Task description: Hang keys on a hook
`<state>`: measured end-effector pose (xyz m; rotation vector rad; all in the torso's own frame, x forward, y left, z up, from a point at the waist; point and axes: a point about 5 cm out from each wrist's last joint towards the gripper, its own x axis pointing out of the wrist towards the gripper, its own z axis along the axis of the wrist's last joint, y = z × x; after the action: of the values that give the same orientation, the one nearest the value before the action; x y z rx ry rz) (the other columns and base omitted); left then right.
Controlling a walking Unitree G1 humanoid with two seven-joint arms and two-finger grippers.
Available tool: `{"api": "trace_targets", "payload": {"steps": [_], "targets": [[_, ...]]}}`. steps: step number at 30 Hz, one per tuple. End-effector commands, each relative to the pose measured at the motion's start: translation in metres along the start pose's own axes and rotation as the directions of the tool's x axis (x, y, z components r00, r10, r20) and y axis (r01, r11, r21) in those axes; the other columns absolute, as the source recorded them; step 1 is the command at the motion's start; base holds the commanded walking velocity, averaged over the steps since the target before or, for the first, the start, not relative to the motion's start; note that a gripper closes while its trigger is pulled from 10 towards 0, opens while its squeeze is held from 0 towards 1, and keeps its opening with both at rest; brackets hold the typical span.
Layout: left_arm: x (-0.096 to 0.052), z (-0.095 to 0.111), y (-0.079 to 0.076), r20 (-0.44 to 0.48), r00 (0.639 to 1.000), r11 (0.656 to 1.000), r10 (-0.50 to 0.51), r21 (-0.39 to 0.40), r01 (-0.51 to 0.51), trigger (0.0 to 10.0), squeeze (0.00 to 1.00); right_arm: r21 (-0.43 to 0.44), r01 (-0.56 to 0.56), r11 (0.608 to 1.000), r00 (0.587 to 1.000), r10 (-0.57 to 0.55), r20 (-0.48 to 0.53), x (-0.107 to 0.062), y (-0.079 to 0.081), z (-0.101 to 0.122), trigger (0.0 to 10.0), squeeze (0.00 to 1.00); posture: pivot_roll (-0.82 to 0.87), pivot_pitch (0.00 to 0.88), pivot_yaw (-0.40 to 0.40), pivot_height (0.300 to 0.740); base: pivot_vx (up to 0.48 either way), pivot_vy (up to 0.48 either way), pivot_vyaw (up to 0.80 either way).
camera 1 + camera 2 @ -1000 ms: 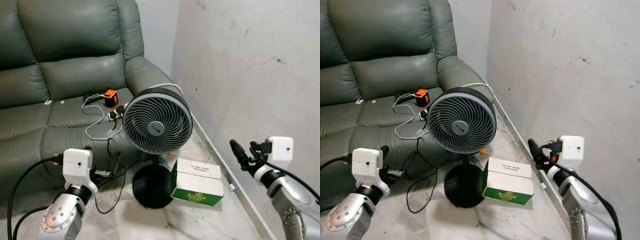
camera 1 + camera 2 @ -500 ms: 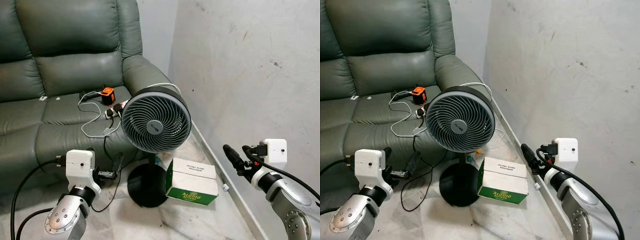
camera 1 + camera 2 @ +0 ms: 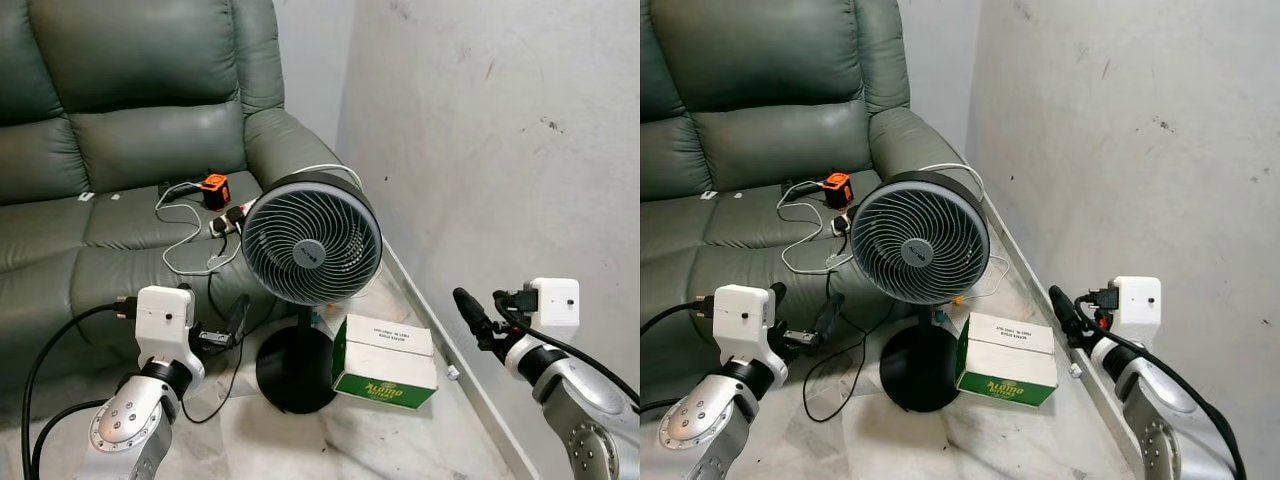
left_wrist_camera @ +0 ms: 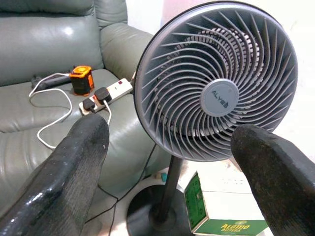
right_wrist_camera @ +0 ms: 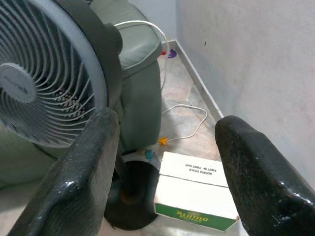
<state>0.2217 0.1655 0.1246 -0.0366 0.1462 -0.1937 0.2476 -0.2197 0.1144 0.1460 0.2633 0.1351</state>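
Plainly, keys: none can be made out, nor any hook; their place cannot be told.
Handling, as judged: keys would be expected light, hard and loose, apt to swing and slip; the ring is judged the best place to be pinched, so the loop is left free for a hook.
Left gripper: raised at 8 o'clock of the head view; its fingers are spread wide with nothing between them.
Right gripper: raised at 4 o'clock, near the wall; fingers parted, nothing held.
Fan: standing at centre on a round black base, between sofa and wall.
Box: green and white carton, closed, on the floor touching or just beside the fan base at its 3 o'clock; contents hidden.
Sofa: dark green, at 10 o'clock; a power strip, white cable and an orange object are laid on its seat.
Stage, as judged: searching; nothing yet taken up.
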Motion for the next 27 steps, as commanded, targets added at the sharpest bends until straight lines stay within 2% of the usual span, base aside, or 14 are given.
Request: {"api": "trace_targets", "payload": {"steps": [1,4,7,11,16,18,20,25,27], "targets": [[0.003,0.002,-0.005,0.0,1.0,1.0,-0.019,0.017,0.019,10.0,0.0,-0.002,0.039,0.999,0.999,-0.039,0.016,-0.001,-0.007,0.006,10.0,0.0,0.07,0.02,-0.03,0.74,0.0,0.0,0.0],[0.004,0.003,-0.006,0.0,1.0,0.999,-0.026,0.018,0.026,10.0,0.0,0.014,0.052,0.999,0.999,-0.052,0.004,0.001,-0.008,0.005,10.0,0.0,0.07,0.003,-0.022,0.74,0.0,0.0,0.0],[0.012,0.006,-0.004,0.002,0.998,0.998,-0.062,0.033,0.062,10.0,0.0,0.031,0.053,0.998,0.999,-0.053,0.01,0.008,-0.005,0.004,10.0,0.0,0.05,0.0,-0.015,0.74,0.0,0.0,0.0],[0.02,0.008,0.001,0.012,0.998,0.998,-0.056,0.04,0.055,10.0,0.0,0.036,0.048,0.998,0.999,-0.049,0.018,0.008,0.001,0.003,10.0,0.0,0.04,0.0,-0.022,0.74,0.0,0.0,0.0],[0.027,0.011,-0.001,0.036,0.998,0.998,-0.048,0.031,0.047,10.0,0.0,0.053,0.035,0.998,0.999,-0.035,0.012,0.006,0.005,0.003,10.0,0.0,0.02,0.0,-0.03,0.74,0.0,0.0,0.0],[0.028,0.008,-0.007,0.047,0.999,1.0,-0.027,-0.005,0.028,10.0,0.0,0.057,0.046,0.997,0.999,-0.047,0.018,0.007,0.003,0.004,10.0,0.0,0.02,0.0,-0.033,0.74,0.0,0.0,-0.79],[0.027,0.007,-0.01,0.049,0.998,1.0,-0.026,-0.003,0.026,10.0,0.0,0.055,0.05,0.997,0.998,-0.051,0.021,0.008,0.002,0.004,10.0,0.0,0.02,0.0,-0.034,0.74,0.0,0.0,-0.79],[0.023,0.004,-0.013,0.078,0.997,1.0,-0.007,-0.027,0.009,10.0,0.0,0.017,0.046,0.999,0.995,-0.048,0.088,0.009,0.003,0.012,10.0,0.0,0.03,0.0,-0.036,0.74,0.0,0.0,-0.79],[0.019,0.001,-0.003,0.105,0.992,0.998,0.066,-0.031,-0.063,10.0,0.0,-0.027,0.089,0.996,0.98,-0.082,0.182,0.007,-0.001,0.02,10.0,0.0,0.03,0.0,-0.033,0.74,0.0,0.0,-0.24]]}}
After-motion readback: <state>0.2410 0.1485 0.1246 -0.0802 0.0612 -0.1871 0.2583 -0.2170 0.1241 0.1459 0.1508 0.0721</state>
